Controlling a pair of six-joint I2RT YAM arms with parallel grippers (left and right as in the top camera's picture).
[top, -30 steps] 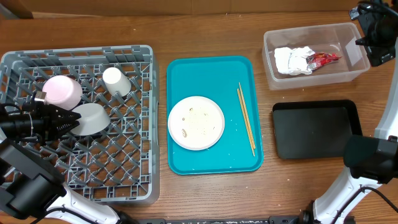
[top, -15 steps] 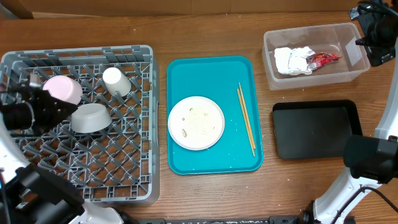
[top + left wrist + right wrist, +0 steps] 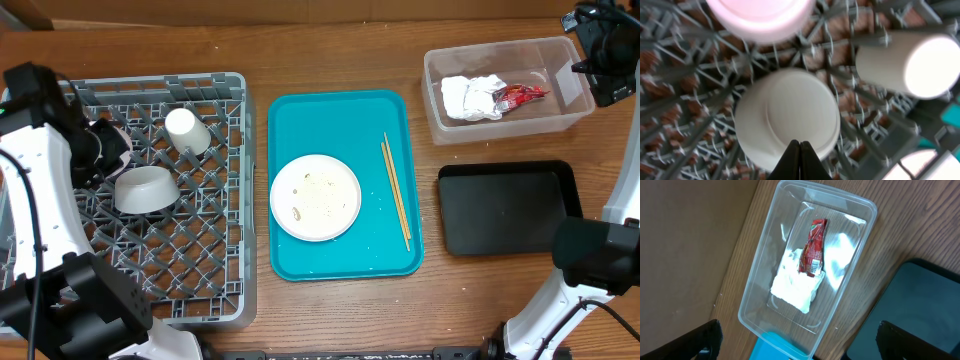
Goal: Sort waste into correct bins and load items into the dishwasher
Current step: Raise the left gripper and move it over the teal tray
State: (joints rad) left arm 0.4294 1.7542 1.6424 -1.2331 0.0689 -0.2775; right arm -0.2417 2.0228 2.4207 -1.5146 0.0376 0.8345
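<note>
The grey dish rack (image 3: 200, 265) holds a pale bowl (image 3: 147, 189) upside down, a small white cup (image 3: 186, 130) and a pinkish saucer, which my left arm mostly hides from overhead. My left gripper (image 3: 103, 150) hovers over the rack. In the left wrist view it (image 3: 800, 159) is shut and empty, just above the bowl (image 3: 785, 112), with the saucer (image 3: 760, 17) and cup (image 3: 910, 60) beyond. The white plate (image 3: 315, 197) with crumbs (image 3: 298, 212) and the chopsticks (image 3: 395, 190) lie on the teal tray. My right gripper (image 3: 600, 55) is open above the clear tub (image 3: 560, 120).
The clear tub (image 3: 757, 305) holds the napkin (image 3: 795, 285) and red wrapper (image 3: 813, 247); both also show overhead, napkin (image 3: 468, 97) and wrapper (image 3: 520, 95). The black tray (image 3: 508, 207) sits in front of the tub. The teal tray (image 3: 345, 120) lies mid-table.
My left arm pulled back from the bowl, which stays in the rack, and swung toward the far side of the rack. It now covers the saucer. The right arm has not moved.
</note>
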